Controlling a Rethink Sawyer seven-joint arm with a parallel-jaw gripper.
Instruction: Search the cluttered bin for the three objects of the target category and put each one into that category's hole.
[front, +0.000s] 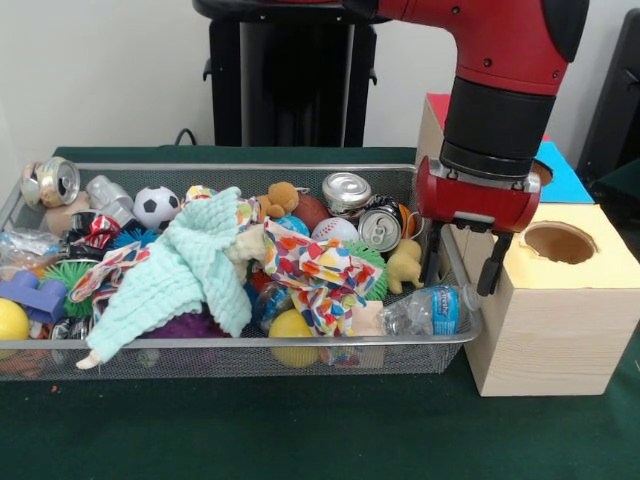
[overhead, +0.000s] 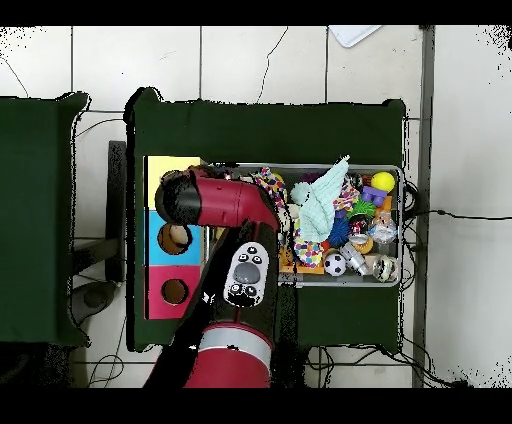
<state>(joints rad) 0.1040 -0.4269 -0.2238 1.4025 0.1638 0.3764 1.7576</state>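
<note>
Front view: tool hangs empty, fingers spread, over the gap between wire bin and yellow-topped box.

One water bottle lies on its side in the bin's near corner beside that box, long axis along the front rim. Mint cloth, patterned cloth and drink cans crowd the rest. Blue-surround hole sits partly under the arm on the green bench.

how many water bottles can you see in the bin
1 clearly: a water bottle at the bin's front corner nearest the yellow-topped box. More may be buried under the cloths and toys.
</note>
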